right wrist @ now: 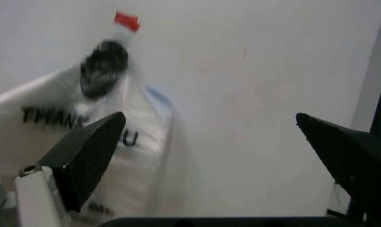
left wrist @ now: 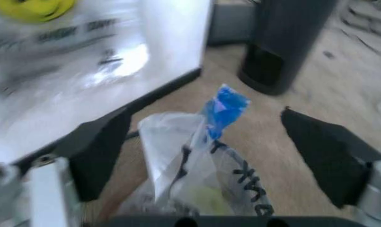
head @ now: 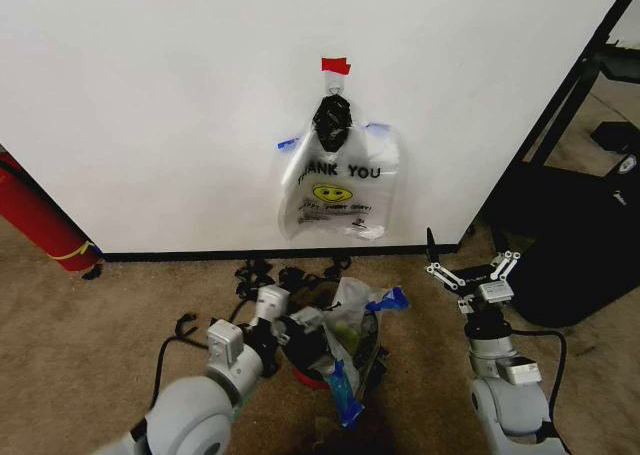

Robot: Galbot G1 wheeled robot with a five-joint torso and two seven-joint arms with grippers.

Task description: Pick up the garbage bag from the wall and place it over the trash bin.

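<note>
Floor-level work was pictured at the foot of the large plain white wall panel, where a thin, see-through plastic garbage bag with blue handles had been draped over the small round red-sided trash bin on the brown carpet. The bag was seen bunched and crumpled across the bin's mouth, one blue handle standing up and another trailing down the near side; it was judged to be only loosely seated, not yet spread around the rim. What lay inside the bin could not be made out beneath the plastic.

The left claw was held above the bag at the bin, its black fingers spread wide on either side of the plastic, apparently positioned to arrange it and not gripping it. The right claw was raised just right of the bin and pointed toward the wall, its fingers likewise parted and nothing held.

Higher on the wall, a bunch of similar printed bags was left hanging, gathered under a black knot and fixed with red tape, presumably as a supply within reach.
</note>
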